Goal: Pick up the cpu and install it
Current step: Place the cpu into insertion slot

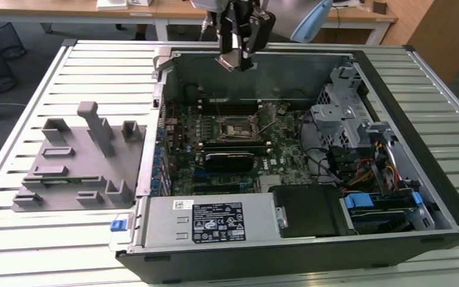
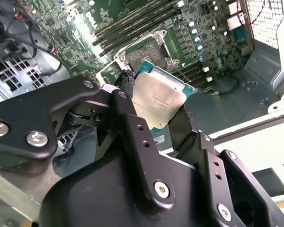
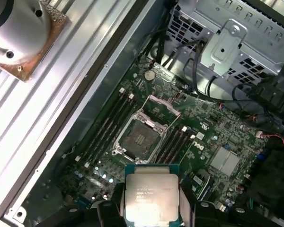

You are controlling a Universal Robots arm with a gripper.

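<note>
The cpu (image 2: 158, 101) is sitting between the jaws of the gripper (image 2: 156, 108), which are pinching two opposite edges. Its pale silvery lid is carrying a few faint lines of print, too small to read, and a thin teal rim is showing around it. It is slightly oblong, a little longer along the jaws than across the gap between them. In the exterior view it is hanging at the upper middle of the frame, over the far wall of the open computer case (image 1: 421, 149), well apart from the open socket (image 1: 236, 127).
</note>
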